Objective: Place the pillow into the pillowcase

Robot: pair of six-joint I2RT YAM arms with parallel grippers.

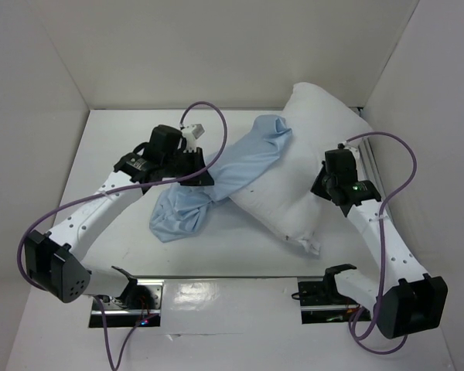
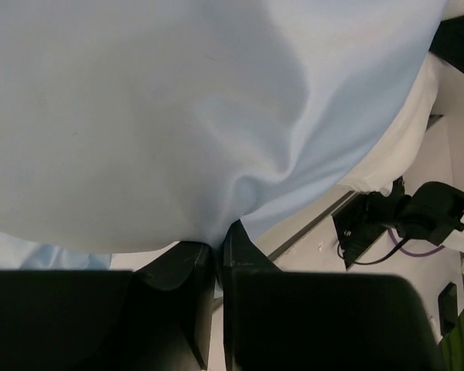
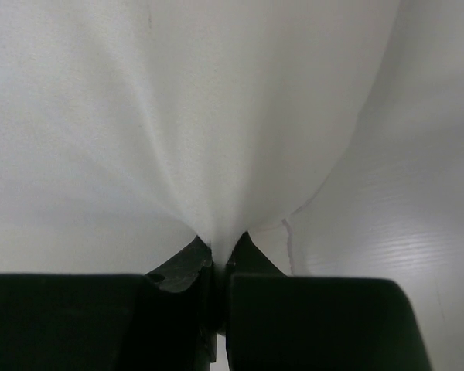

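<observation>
Near corner: the pillow [image 1: 294, 182] lies diagonally on the right half of the table [image 1: 240, 251]. Its near corner, with a small tag [image 1: 313, 247], points toward the right arm's base.
Near centre: the pillowcase [image 1: 216, 182] is light blue and wrinkled. Its near end is bunched on the table just left of the pillow.
Left arm: the left fingers [image 2: 207, 259] are almost closed with only a slit between them. A fold of the pillowcase is nipped at their tips, on the cloth's left side.
Right arm: the right fingers [image 3: 205, 261] are pressed together on a pinch of the pillow's right edge, and the white fabric gathers into pleats there.
Farther: the pillowcase's far end drapes over the pillow's left side.
Far right: the pillow's plump far end sits by the wall [image 1: 402, 69].
</observation>
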